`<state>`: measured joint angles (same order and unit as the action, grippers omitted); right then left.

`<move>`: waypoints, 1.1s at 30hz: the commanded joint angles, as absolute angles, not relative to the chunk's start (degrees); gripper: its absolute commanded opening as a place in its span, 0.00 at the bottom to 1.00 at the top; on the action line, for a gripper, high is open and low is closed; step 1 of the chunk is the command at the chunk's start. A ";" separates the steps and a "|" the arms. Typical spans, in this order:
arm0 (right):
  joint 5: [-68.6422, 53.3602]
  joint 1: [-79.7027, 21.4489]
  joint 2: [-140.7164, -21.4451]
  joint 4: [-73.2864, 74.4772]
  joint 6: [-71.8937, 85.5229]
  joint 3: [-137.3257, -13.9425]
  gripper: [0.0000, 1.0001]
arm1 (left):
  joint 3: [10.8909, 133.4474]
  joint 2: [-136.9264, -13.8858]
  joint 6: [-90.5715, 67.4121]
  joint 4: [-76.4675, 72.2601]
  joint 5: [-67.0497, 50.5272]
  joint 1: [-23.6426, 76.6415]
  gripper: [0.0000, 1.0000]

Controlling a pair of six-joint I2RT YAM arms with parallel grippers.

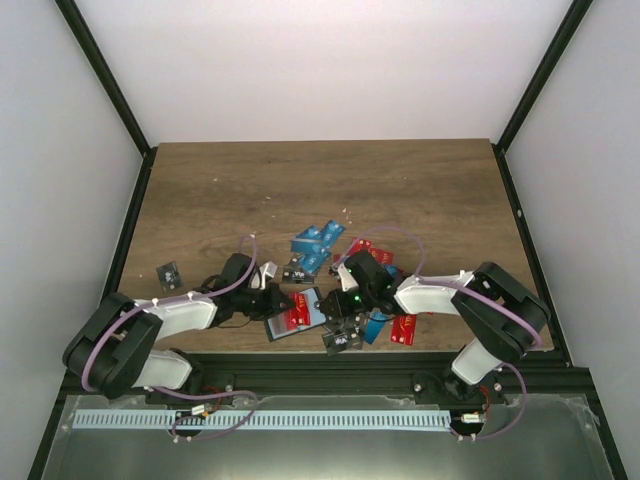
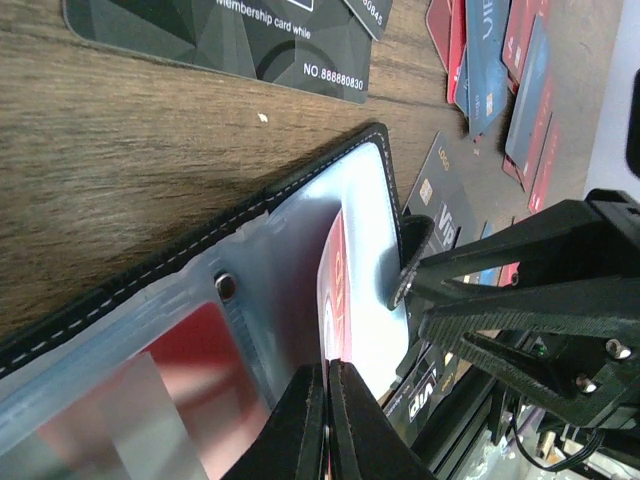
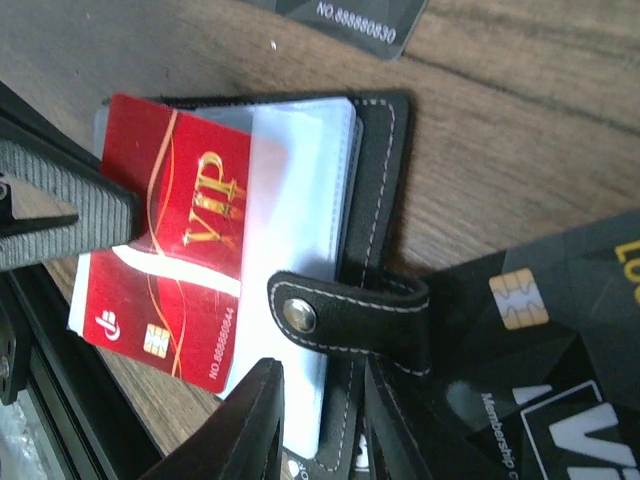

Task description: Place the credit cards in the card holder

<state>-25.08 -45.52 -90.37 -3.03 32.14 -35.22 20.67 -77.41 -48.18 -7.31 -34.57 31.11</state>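
Lower centre of the top view: card holder [image 1: 297,315], open, clear sleeves up, at the near table [image 1: 220,190] edge. Left gripper [image 2: 326,372], jaws pressed together on a red VIP card [image 3: 170,265] above the sleeves. Right gripper [image 3: 322,425], jaws narrowly apart astride the holder's edge by the clasp tab [image 3: 350,316]. Beyond: loose credit cards [image 1: 318,243], blue, red and black. Left: a lone black card [image 1: 169,273].

Card holder [image 3: 375,200] open, red VIP card [image 3: 185,250] above the sleeves.
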 commanded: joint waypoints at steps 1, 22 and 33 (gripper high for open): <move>-26.45 -45.44 -90.48 -3.76 32.87 -33.23 0.25 | 20.41 -78.46 -48.72 -8.82 -32.10 30.84 0.04; -28.76 -46.23 -90.48 -7.84 37.53 -31.58 0.26 | 16.94 -77.42 -52.41 -14.53 -29.36 31.77 0.04; -28.95 -46.23 -90.44 -8.18 38.15 -31.68 0.26 | 16.33 -78.79 -55.06 -17.79 -27.39 34.19 0.04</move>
